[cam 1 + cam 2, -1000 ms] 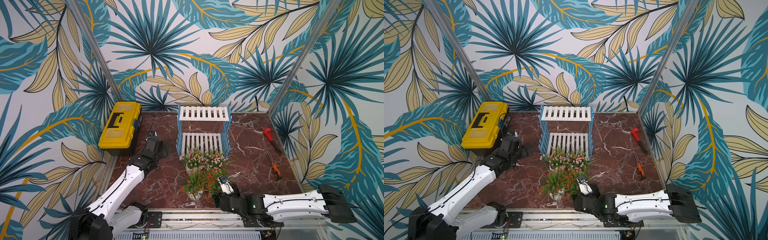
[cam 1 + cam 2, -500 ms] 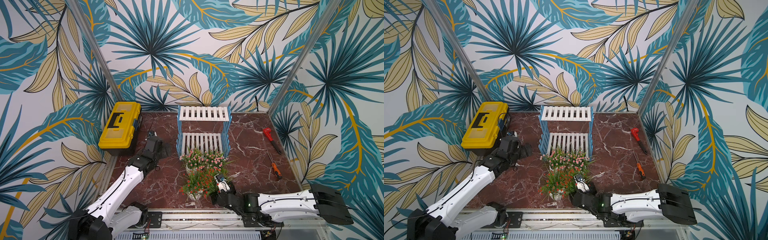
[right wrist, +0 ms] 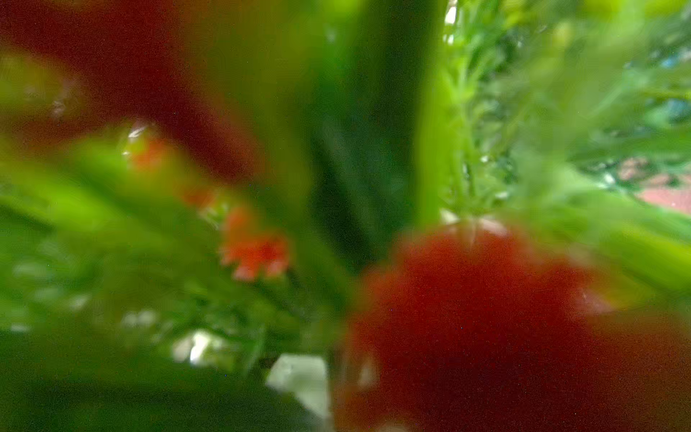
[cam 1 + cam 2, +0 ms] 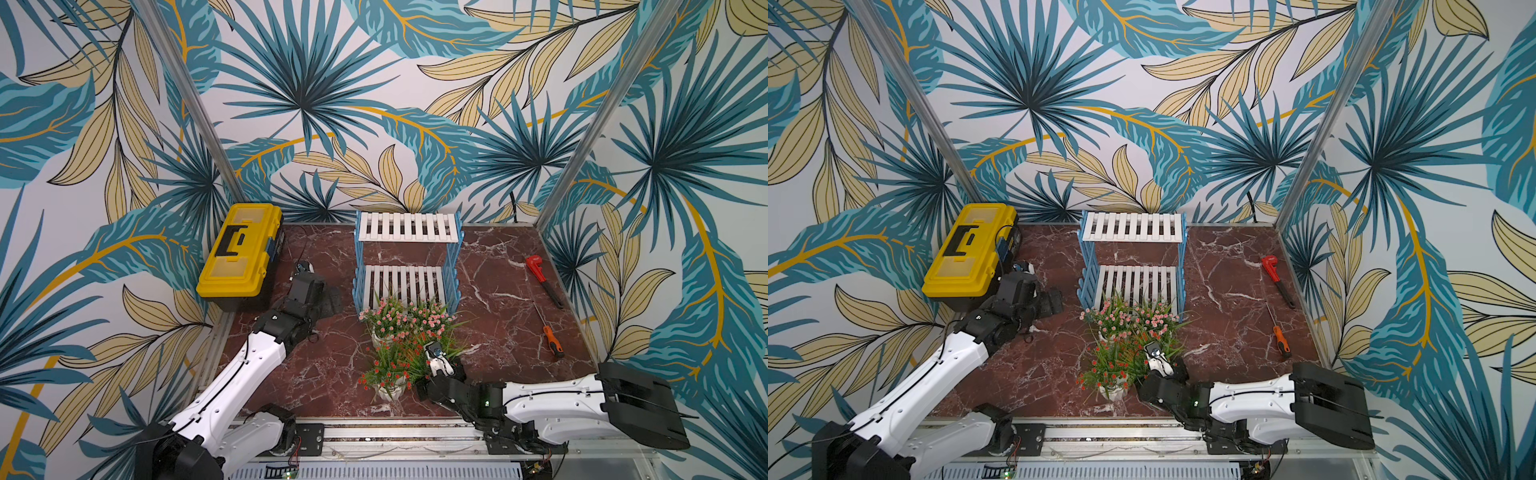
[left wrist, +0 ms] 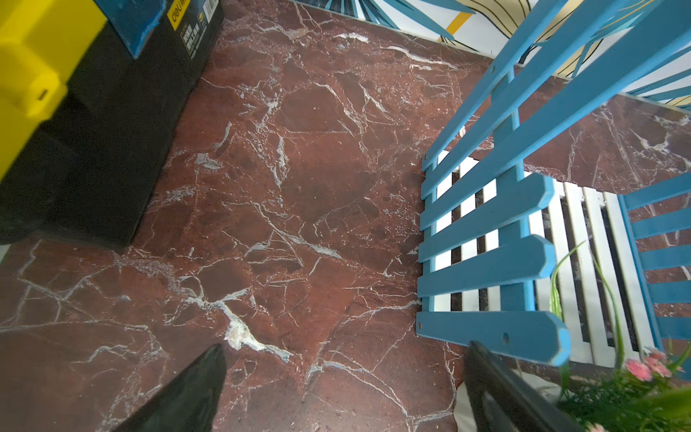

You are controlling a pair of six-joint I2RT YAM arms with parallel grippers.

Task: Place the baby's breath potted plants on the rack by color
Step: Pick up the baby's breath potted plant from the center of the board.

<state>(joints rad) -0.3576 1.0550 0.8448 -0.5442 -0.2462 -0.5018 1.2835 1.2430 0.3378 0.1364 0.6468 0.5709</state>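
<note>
- Spanning the cell floor, the dark red marble-patterned tabletop [image 4: 324, 374] lies bare along its front left and in the wide strip to the right of the rack.
- The yellow plastic toolbox [image 4: 239, 253] with a black handle sits at the far left edge, with a lane of bare marble between it and the rack.
- The two-tier rack [image 4: 409, 226] of white slats and blue fence-like frames stands at back centre. Its upper shelf is by the wall and its lower shelf steps forward.
- All four plants in white ribbed pots stand on the marble. The two pink-flowered plants [image 4: 384, 318] are just before the lower shelf, with leaves crossing its front edge. The two red-flowered plants [image 4: 386, 370] stand nearer the front edge.
- The left gripper [image 5: 347, 396] hovers over the bare lane with its fingers spread wide. One finger is close to the rack's blue frame.
- The right gripper [image 4: 422, 374] is buried in the red-flowered foliage. Its wrist view is a blur, so I cannot tell its state.
- The red pipe wrench [image 4: 542, 280] and the orange-handled screwdriver [image 4: 550, 336] lie along the right edge.
</note>
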